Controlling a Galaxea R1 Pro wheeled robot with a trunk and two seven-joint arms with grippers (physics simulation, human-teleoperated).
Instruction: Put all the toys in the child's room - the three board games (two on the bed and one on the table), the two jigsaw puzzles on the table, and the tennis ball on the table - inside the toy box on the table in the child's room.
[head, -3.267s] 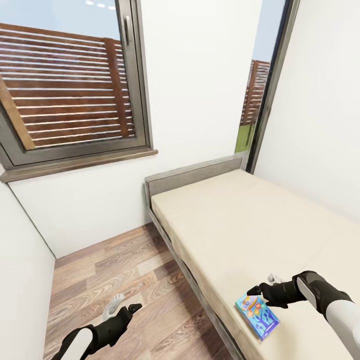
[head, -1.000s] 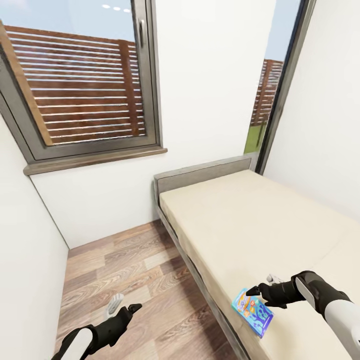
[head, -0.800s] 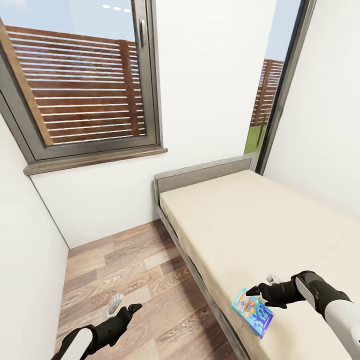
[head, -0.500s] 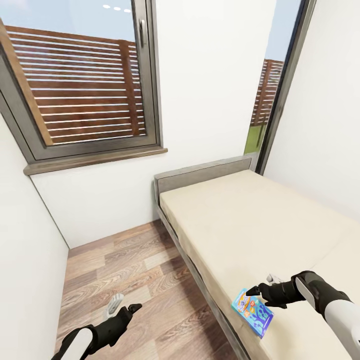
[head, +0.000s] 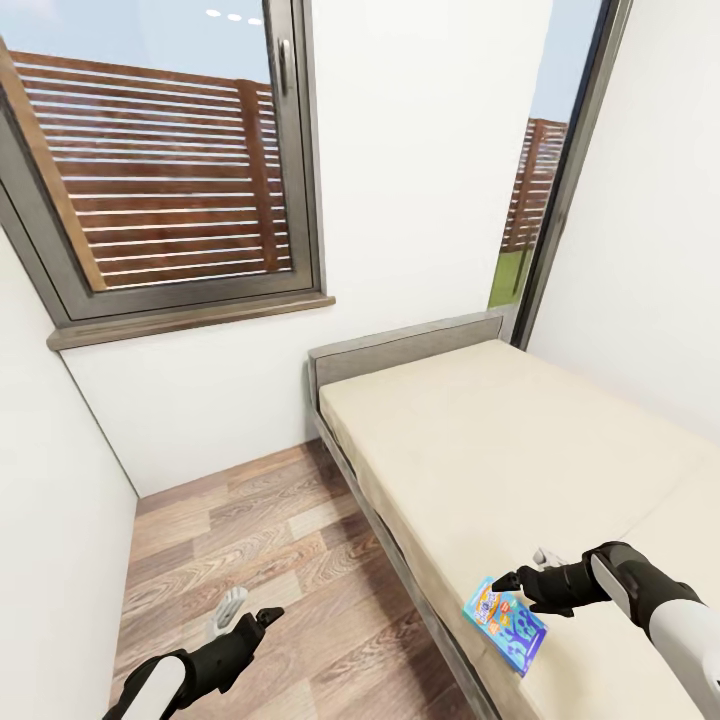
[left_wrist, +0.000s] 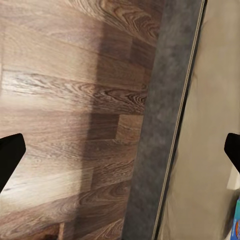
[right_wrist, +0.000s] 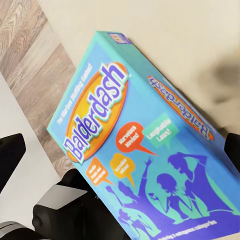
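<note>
Where "Balderdash" reads across it, the blue board game (right_wrist: 145, 150) seemingly overhangs the bed (head: 500, 450).

Wood-plank floor (left_wrist: 65, 100) beside grey bed frame (left_wrist: 160, 125) and mattress (left_wrist: 210, 125).

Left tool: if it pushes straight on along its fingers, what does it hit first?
Likely the wood floor. The left tool hangs open over bare planks beside the bed frame, and its wrist view shows nothing between the fingertips and the floor. Depth is unclear.
</note>
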